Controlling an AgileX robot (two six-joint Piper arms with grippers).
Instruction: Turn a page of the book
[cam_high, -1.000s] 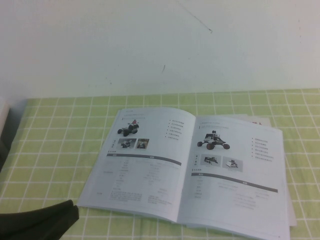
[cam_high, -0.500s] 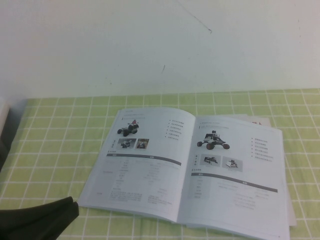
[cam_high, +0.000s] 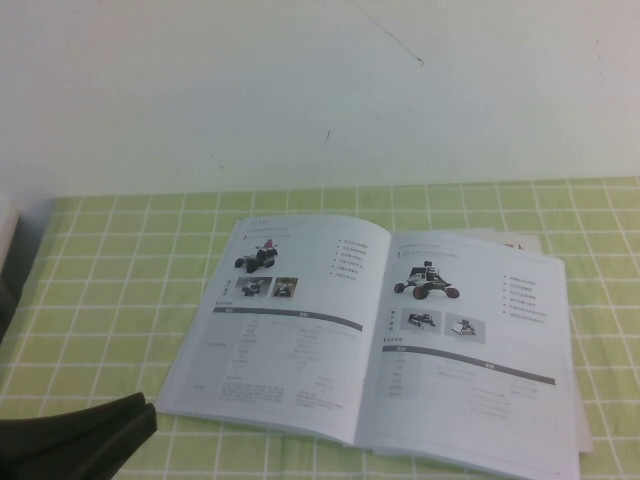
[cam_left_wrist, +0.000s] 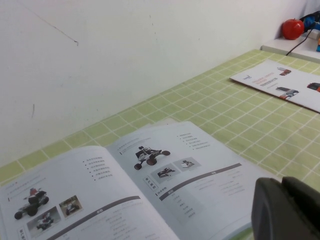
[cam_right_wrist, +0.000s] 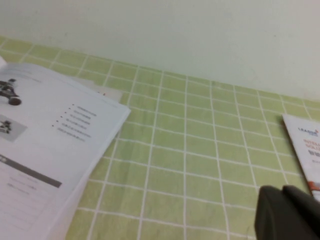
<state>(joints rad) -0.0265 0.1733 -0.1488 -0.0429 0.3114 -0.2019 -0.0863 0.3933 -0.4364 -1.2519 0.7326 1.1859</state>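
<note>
High view: the book (cam_high: 370, 340) lies open and flat on the green checked tablecloth (cam_high: 120, 270), centre to right of the table, spine running near-to-far. The page (cam_high: 470, 350) to turn is, I'd say, the right-hand leaf, flat, outer edge toward the right side of the table. Nothing is touching it yet.

Left gripper (cam_high: 75, 440) is held high at the near-left corner, just off the book's near-left corner; fingers look pressed together, holding nothing. Right gripper (cam_right_wrist: 287, 212) is out of the high view; in its wrist view it hangs over bare cloth right of the book, well apart from the page edge, fingers together, empty.

How to do it well, my read:
- Use the right arm; it is on the side of the free edge.
- Come in at the near-right corner of the page, low and shallow, and separate one sheet. More sheets show under that edge, so double-picking is the main risk.
- Glossy thin paper will probably slip or crease; lift gently, carry in an arc over the spine toward the left.
- The booklet is light and may slide; the left gripper could pin the left leaf.

Around: a second brochure (cam_right_wrist: 307, 150) lies on the cloth further right, clear of the book. A red round object (cam_left_wrist: 292, 28) sits far right on a ledge. The white wall (cam_high: 320, 90) stands behind. Nothing blocks the arc.
</note>
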